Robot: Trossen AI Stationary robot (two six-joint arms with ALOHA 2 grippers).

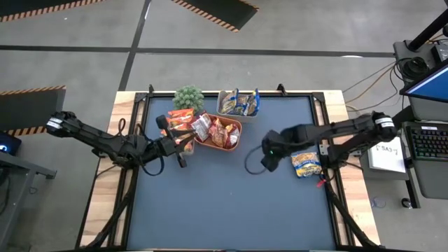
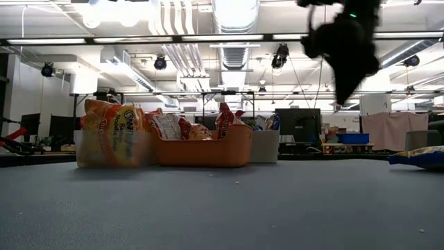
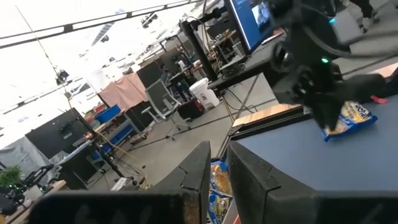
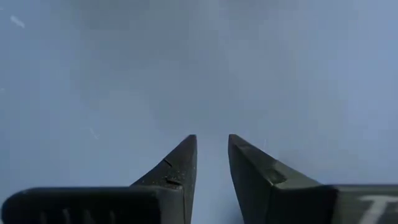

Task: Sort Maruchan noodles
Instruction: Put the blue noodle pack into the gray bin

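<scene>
Maruchan noodles are spread over several places. Orange packets stand in a clear tub. Mixed packets fill the orange tray. Blue-and-yellow packets sit in a light-grey tub at the far edge. One blue-and-yellow packet lies flat on the mat at the right. My right gripper hangs above bare mat left of that packet. It points down, fingers a little apart, nothing between them. My left gripper waits level beside the orange-packet tub, nearly closed and empty.
A small green plant stands at the far edge next to the tubs. The blue mat stretches bare toward the near edge. Wooden table borders and dark frame rails flank the mat. A laptop and papers sit beyond the right edge.
</scene>
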